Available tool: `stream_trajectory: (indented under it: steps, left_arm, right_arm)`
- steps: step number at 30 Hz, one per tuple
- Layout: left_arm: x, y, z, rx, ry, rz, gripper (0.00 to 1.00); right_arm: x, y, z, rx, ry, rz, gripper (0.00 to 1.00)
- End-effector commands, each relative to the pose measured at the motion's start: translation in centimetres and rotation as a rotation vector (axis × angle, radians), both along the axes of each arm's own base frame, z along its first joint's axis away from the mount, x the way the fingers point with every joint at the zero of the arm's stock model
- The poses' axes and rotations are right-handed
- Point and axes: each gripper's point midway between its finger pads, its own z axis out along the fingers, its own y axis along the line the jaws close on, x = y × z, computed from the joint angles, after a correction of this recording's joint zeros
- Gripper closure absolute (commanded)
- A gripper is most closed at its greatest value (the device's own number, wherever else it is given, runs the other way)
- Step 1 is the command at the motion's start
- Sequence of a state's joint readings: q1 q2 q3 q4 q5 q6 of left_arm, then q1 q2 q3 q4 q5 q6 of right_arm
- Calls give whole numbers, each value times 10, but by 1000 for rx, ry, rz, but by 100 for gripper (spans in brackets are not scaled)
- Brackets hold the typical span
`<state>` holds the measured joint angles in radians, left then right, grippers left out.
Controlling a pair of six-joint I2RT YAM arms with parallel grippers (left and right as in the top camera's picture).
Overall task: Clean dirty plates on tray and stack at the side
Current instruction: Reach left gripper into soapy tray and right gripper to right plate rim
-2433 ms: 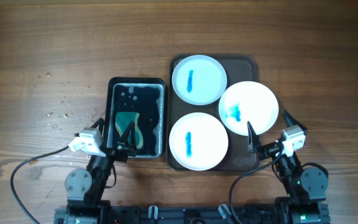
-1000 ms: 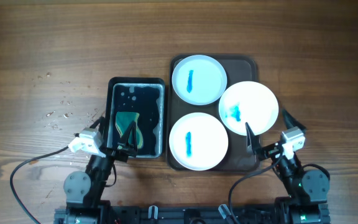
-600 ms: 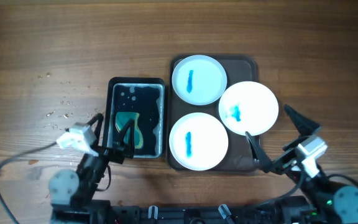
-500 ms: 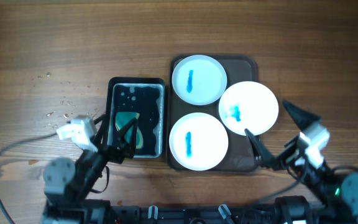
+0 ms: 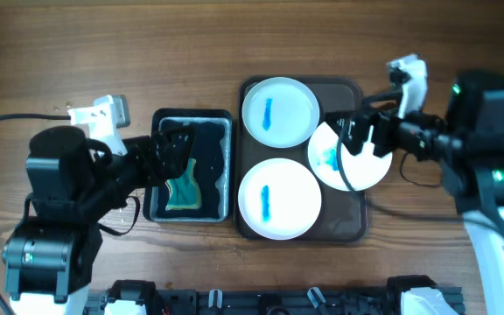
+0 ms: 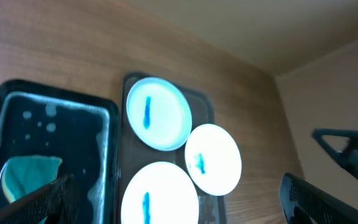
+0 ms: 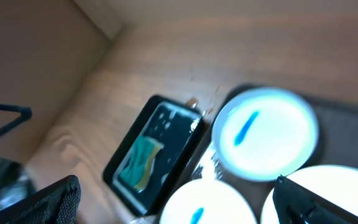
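Three white plates with blue smears lie on the dark brown tray (image 5: 348,92): a far plate (image 5: 280,111), a right plate (image 5: 361,166) and a near plate (image 5: 278,199). My left gripper (image 5: 169,147) is open and empty, high over the black basin (image 5: 156,118). My right gripper (image 5: 361,133) is open and empty, high over the right plate's far edge. In the left wrist view the open jaws (image 6: 188,205) frame the plates (image 6: 159,113). In the right wrist view the open jaws (image 7: 182,202) frame the far plate (image 7: 266,134) and the near plate (image 7: 207,205).
The basin left of the tray holds water and a teal and yellow sponge (image 5: 182,188), which also shows in the left wrist view (image 6: 30,177) and the right wrist view (image 7: 140,163). Water drops speckle the wood at the far left (image 5: 86,149). Bare wood lies behind and right of the tray.
Both arms have lifted from the front edge and swung toward the back. The left gripper now hangs over the basin, the right over the right plate. Plates and sponge have not moved.
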<state>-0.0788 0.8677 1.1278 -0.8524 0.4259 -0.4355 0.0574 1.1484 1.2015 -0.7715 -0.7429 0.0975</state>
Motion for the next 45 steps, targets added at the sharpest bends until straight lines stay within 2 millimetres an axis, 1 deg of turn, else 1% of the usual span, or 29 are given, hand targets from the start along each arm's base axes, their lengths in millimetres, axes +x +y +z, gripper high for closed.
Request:
stream_trajectory:
  steps: [1,3,5,7,8,9,11,14,17,18,19,21,22,23,25,26,27,28,30,33,34,35,36,37,38,40,42,43,45]
  left_arm:
    - [2,1,-8,12,45,8,0]
    - [2,21,-41,86,191,117,2]
    - [-5,38,-75,157,351,197,8]
    - [-11,42,-102,200,477,205,19]
    - [-14,43,-119,219,563,202,26]
    - [-17,44,-133,237,631,199,29]
    - [-21,47,-160,272,754,196,34]
    - [-25,47,-200,302,906,181,39]
    - [-28,47,-239,324,1025,168,44]
    - [-27,47,-252,329,1053,165,48]
    - [-24,45,-267,327,1076,159,51]
    - [-18,38,-286,296,1103,138,61]
    - [-11,32,-299,279,1108,120,63]
    - [-9,31,-305,285,1106,113,64]
    - [-3,28,-315,312,1091,103,69]
    - [0,28,-320,334,1079,103,78]
    - [2,28,-323,353,1066,100,96]
    - [6,25,-323,352,1051,96,96]
    - [11,24,-316,350,1035,95,96]
    - [23,22,-288,350,1032,96,96]
    - [26,22,-279,350,1030,96,93]
    - [30,21,-268,351,1023,91,86]
    - [32,21,-261,357,1012,75,76]
    - [34,21,-255,366,998,61,69]
    - [36,22,-252,377,985,53,66]
    - [39,29,-252,415,970,76,59]
    - [46,37,-257,455,938,103,55]
    - [50,38,-261,461,917,112,52]
    - [54,37,-270,455,889,115,49]
  right_arm:
    - [-3,4,-21,30,164,4,0]
    - [-8,-5,-49,-38,287,-45,0]
    - [-18,-13,-74,-135,385,-88,0]
    - [-28,-17,-90,-229,435,-103,0]
    - [-34,-17,-97,-273,449,-99,0]
    - [-38,-14,-102,-305,456,-88,0]
    - [-47,-2,-109,-339,460,-42,0]
    - [-56,13,-114,-351,467,-5,0]
    - [-54,13,-116,-370,482,-67,0]
    - [-53,13,-116,-370,485,-81,0]
    - [-52,13,-116,-368,485,-87,0]
    - [-50,14,-115,-365,478,-88,0]
    - [-50,14,-115,-363,475,-89,1]
    - [-49,14,-115,-363,473,-89,0]
    - [-49,14,-115,-362,471,-89,0]
    - [-48,15,-114,-360,468,-90,0]
    - [-48,15,-114,-359,467,-90,0]
    - [-48,15,-114,-359,467,-90,0]
    - [-48,15,-114,-358,468,-92,0]
    - [-48,14,-115,-361,471,-92,0]
    - [-48,14,-115,-362,470,-94,0]
    - [-48,14,-115,-362,470,-94,0]
    - [-48,14,-115,-362,470,-94,0]
    - [-48,14,-115,-362,470,-94,0]
    - [-48,14,-115,-362,470,-94,0]
    - [-48,14,-115,-361,471,-95,0]
    - [-48,14,-115,-354,481,-108,0]
    - [-48,14,-115,-354,480,-108,0]
    - [-48,14,-115,-354,479,-108,0]
